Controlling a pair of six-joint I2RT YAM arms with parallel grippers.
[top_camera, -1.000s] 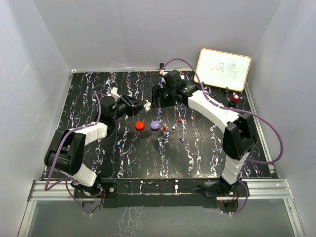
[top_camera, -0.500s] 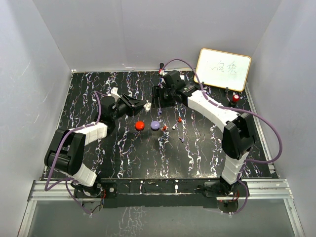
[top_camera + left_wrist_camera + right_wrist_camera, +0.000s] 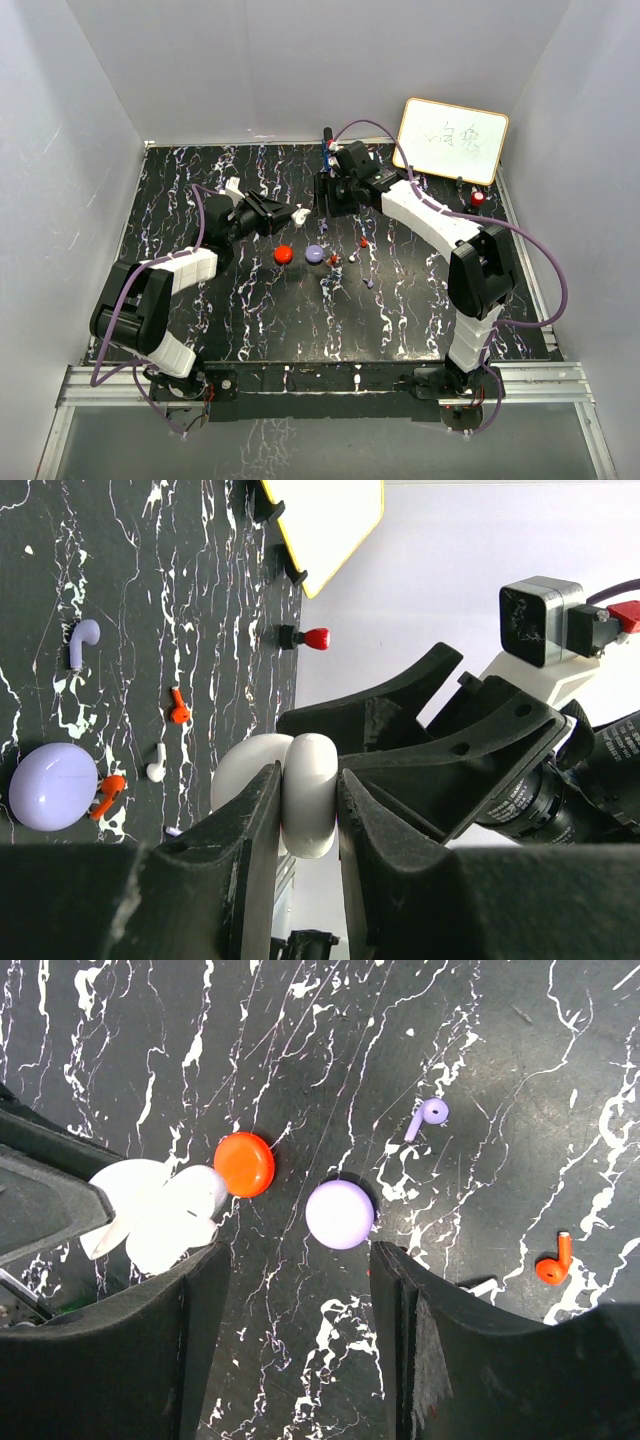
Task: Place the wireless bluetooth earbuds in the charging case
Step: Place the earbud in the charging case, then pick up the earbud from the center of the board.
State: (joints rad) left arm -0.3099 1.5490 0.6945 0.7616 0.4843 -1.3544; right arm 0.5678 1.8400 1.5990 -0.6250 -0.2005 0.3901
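Note:
My left gripper (image 3: 290, 213) is shut on an open white charging case (image 3: 310, 790), held above the table with its lid (image 3: 245, 770) swung aside. My right gripper (image 3: 300, 1260) hovers open with nothing between its fingers, just right of the case (image 3: 160, 1210), over the table (image 3: 250, 310). The earbuds lie loose on the table. They are two purple ones (image 3: 428, 1115), a red one (image 3: 555, 1263), a white one (image 3: 157, 765), and another red one (image 3: 108, 792) against the purple case.
A round red case (image 3: 244, 1164) and a round purple case (image 3: 340, 1214) sit shut on the table below my right gripper. A whiteboard (image 3: 452, 140) leans at the back right, with a small red-capped object (image 3: 478, 199) beside it.
My right arm has edged slightly to the right, away from the held case. The left gripper and the white case have not moved.

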